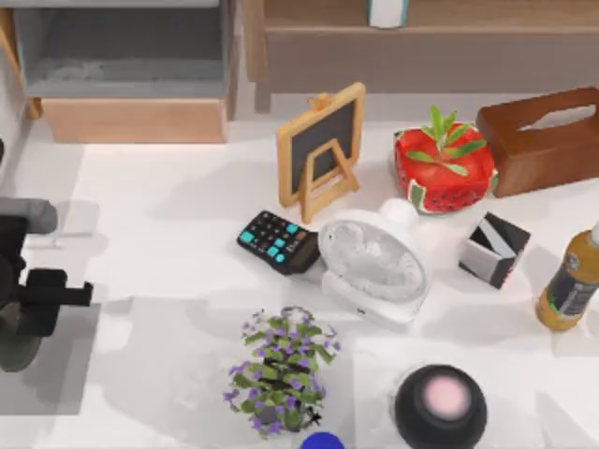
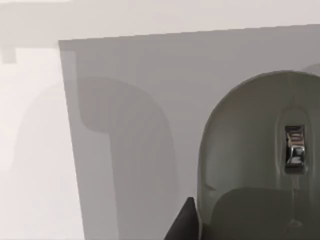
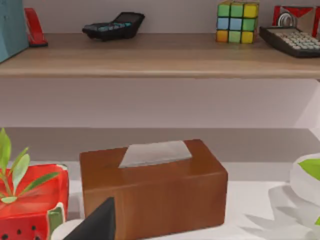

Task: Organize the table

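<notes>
White table (image 1: 159,243) spans top view; left half bare, open room there. Left gripper (image 1: 56,292) at left edge, over grey mat (image 1: 56,393); jaw state cannot tell. Centre-right crowded: chalkboard easel (image 1: 320,150), black calculator (image 1: 277,242) touching round white fan (image 1: 372,265), watermelon pot (image 1: 442,168) holding green plant, wooden tissue box (image 1: 543,140) with tissue, bottle (image 1: 569,281) at right edge.

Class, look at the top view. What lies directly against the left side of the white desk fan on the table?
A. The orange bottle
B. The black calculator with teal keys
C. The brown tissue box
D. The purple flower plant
B. The black calculator touches the left edge of the white desk fan on the table, below the small chalkboard easel.
</notes>
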Controlling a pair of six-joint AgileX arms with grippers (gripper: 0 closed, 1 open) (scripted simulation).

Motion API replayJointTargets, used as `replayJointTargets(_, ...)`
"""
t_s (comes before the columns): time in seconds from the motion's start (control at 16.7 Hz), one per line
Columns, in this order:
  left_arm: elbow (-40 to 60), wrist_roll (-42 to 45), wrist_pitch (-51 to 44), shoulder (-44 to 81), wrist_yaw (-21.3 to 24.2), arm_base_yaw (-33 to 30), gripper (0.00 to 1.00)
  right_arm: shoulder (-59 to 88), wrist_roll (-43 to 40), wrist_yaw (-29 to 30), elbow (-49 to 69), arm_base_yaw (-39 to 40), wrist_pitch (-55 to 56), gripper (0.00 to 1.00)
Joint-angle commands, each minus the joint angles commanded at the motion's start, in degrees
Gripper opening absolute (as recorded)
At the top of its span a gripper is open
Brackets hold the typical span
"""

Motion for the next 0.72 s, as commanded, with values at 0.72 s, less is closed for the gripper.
replayJointTargets(0.72, 4.9, 3.8, 2.5, -0.7, 1.5, -3.3, 0.0, 0.0, 0.0, 0.0, 0.0, 0.0, 0.0, 1.0)
